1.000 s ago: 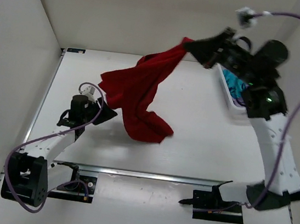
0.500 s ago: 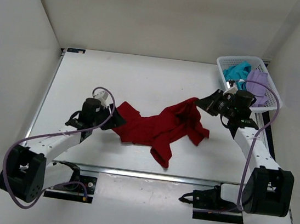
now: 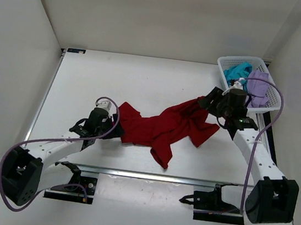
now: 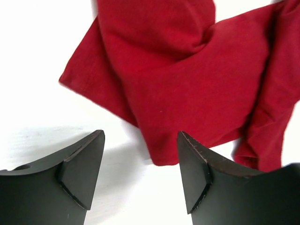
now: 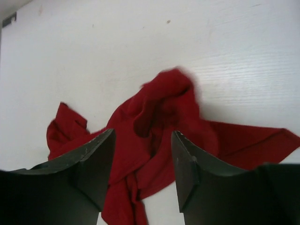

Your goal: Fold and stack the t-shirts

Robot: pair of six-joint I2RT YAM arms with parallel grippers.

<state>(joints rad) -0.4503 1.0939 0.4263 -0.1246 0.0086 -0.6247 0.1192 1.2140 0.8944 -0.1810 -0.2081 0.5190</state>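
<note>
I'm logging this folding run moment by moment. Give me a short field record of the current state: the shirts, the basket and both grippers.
red shirt: crumpled, unfolded, lying on the table between the arms
teal shirt: in the basket
lavender shirt: in the basket, beside the teal shirt
basket: far right corner of the table
left gripper: open, empty, at the red shirt's left end
right gripper: open, empty, at the red shirt's right end
stack: none yet

Top view looks down over the whole table; both wrist views face the red t-shirt closely.
</note>
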